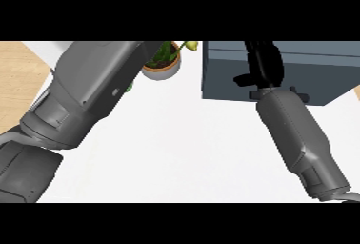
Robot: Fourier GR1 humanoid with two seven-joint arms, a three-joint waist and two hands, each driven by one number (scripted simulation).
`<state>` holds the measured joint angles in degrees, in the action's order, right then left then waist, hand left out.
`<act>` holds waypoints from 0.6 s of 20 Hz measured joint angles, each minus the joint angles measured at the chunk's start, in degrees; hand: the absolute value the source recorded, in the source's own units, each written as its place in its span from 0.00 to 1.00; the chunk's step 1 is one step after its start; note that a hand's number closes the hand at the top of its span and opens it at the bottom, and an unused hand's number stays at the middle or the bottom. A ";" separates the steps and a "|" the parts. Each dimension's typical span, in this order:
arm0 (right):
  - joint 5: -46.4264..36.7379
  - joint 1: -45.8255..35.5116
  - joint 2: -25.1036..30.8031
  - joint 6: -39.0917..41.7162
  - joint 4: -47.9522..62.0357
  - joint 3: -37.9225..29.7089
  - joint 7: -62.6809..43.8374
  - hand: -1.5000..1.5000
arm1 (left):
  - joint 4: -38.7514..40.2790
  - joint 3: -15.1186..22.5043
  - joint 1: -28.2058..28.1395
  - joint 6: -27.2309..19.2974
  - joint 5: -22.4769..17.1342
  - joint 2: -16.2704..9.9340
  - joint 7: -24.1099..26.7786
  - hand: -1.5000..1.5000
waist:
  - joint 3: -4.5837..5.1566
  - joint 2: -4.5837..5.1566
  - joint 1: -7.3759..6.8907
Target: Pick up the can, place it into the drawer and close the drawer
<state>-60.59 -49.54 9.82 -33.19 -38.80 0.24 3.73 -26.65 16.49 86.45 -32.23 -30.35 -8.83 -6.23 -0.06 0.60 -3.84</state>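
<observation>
With the right robot hand over the far drawer, fingers' state I cannot tell and the can mostly hidden, closing early could jam it.

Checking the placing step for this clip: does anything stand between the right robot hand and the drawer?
Nothing visible does. The right robot hand lies over the blue-grey drawer unit. The potted plant stands off to its left, apart from it. The can is mostly hidden, so its path cannot be judged.
</observation>
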 measured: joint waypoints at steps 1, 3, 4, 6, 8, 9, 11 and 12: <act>-0.10 -1.62 0.12 -0.66 1.80 -0.54 0.10 0.00 | -0.73 0.16 -0.69 0.05 0.20 -0.26 -0.18 0.00 | 0.00 0.03 -0.15; -0.81 -4.15 0.15 -2.24 5.17 -1.21 -0.01 0.00 | -2.38 0.48 -1.84 0.07 0.52 -0.81 -1.06 0.00 | 0.07 -0.05 -0.40; -0.81 -5.28 0.65 -2.37 6.61 -1.68 0.21 0.00 | -3.45 0.72 -2.75 0.43 0.66 -1.41 -1.41 0.00 | 0.04 -0.03 -0.73; -1.13 -7.61 0.93 -2.71 9.34 -2.22 0.38 0.00 | -5.30 0.90 -4.05 1.05 0.84 -2.72 -2.21 0.00 | 0.00 0.08 -1.00; -1.13 -9.41 1.50 -3.01 11.66 -2.93 0.73 0.00 | -7.04 0.89 -5.05 1.52 0.82 -3.71 -2.85 0.00 | -0.03 0.24 -1.44; -1.58 -10.27 1.54 -3.23 12.84 -2.96 0.49 0.00 | -7.73 0.95 -5.43 1.51 0.91 -4.19 -3.39 0.00 | -0.03 0.26 -1.52; -1.90 -11.68 1.74 -3.43 14.85 -3.26 0.62 0.00 | -9.46 1.24 -6.95 1.85 1.07 -4.82 -3.91 0.00 | -0.07 0.35 -1.63; -1.95 -12.44 1.94 -3.16 15.84 -3.46 0.78 0.00 | -10.24 1.41 -7.35 1.89 1.19 -5.04 -4.21 0.00 | -0.10 0.46 -1.82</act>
<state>-62.55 -61.97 11.76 -36.35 -22.96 -3.22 4.51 -36.89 17.90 79.11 -30.34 -29.16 -13.86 -10.44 -0.15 1.07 -5.67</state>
